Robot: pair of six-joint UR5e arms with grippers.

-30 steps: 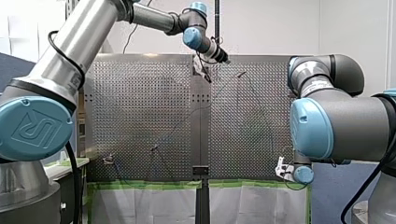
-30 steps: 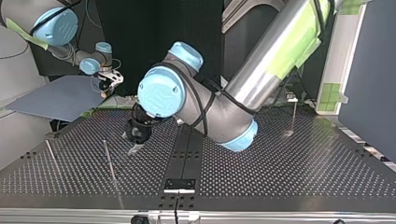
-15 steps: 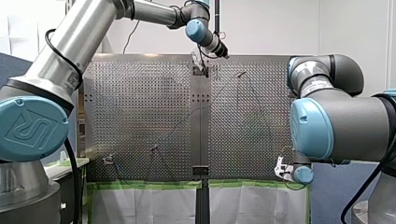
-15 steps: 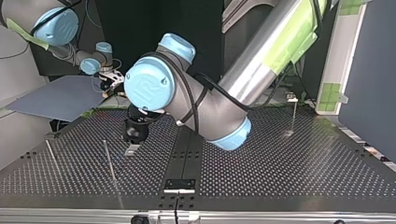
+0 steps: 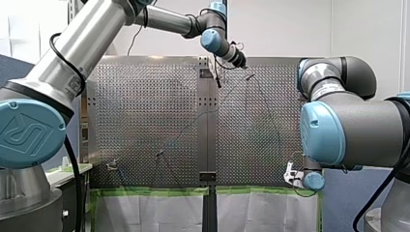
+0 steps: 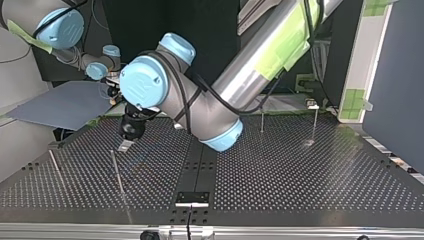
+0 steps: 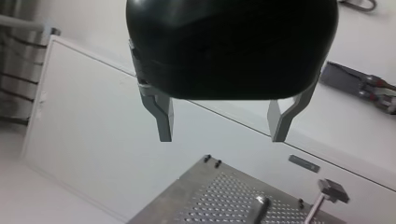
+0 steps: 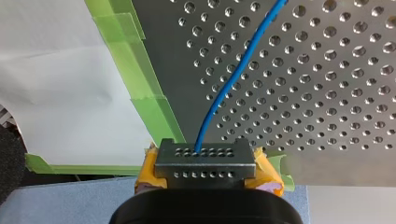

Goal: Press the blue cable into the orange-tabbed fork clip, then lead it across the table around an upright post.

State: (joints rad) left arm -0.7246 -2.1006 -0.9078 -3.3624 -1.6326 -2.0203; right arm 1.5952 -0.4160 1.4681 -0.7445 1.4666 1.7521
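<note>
In the right wrist view the blue cable [image 8: 233, 79] runs out from between yellow pads over the perforated table [image 8: 327, 93]. My right gripper [image 8: 204, 151] is shut on it at the taped table edge. The front view shows that gripper [image 5: 291, 175] low at the table's near right corner. My left gripper [image 7: 221, 138] has bare metal fingers [image 7: 163, 121] standing open with nothing between them. It hovers over the table's far end [image 5: 243, 64], high above the plate beside a thin post [image 6: 117, 172] in the top view [image 6: 125, 145]. I cannot make out the orange-tabbed clip.
Upright posts stand at the top view's left [image 6: 56, 167], middle [image 6: 262, 122] and right [image 6: 314, 122]. A small fixture [image 5: 112, 166] sits near the front view's lower left. Green tape [image 8: 154, 112] lines the table's edge. A grey board [image 6: 65, 105] lies beyond it.
My left arm has swung toward the top view's left, carrying its open gripper further from the centre strip and uncovering the middle post. My right arm has not moved.
</note>
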